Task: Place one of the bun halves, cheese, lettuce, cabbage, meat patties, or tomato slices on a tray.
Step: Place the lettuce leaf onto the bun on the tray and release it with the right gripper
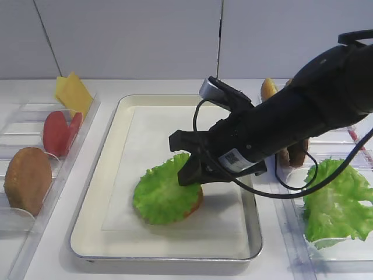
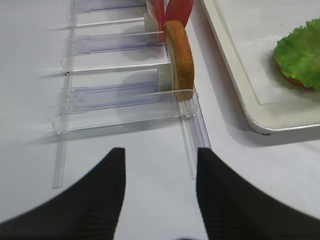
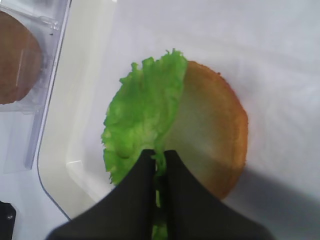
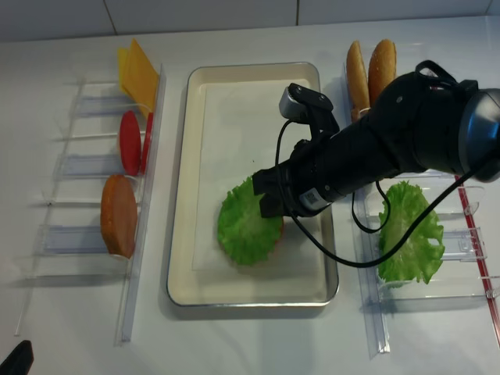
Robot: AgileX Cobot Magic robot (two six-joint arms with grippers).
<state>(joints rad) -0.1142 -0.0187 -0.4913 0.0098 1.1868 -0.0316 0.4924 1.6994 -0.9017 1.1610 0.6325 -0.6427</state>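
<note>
- Risk: in the right wrist view the lettuce (image 3: 142,125) covers only the left part of the bun half (image 3: 212,135), with the right part of the pale cut face left bare. If the leaf were let go as it lies, it could be left hanging off the bun, or be folded over on itself.
- Risk: the frilly rim is pinched thinly at the bottom centre of that view. If the arm were lifted before the jaws part, the leaf could be dragged off, and the bun shifted across the white paper sheet (image 1: 157,125).
- The right gripper (image 3: 160,162) is seen pressed together, its dark fingers pinching the rim of the lettuce; a green sliver shows in the narrow slit between them.
- The left gripper (image 2: 160,165) is seen spread and holding nothing, at the bottom of the left wrist view, over bare table beside the clear plastic bins (image 2: 120,100).
- The lettuce and bun lie in the lower middle of the tray (image 1: 111,233) in the high view. Whether the leaf rests fully on the bun near the jaws cannot be told, since the arm hides that edge.
</note>
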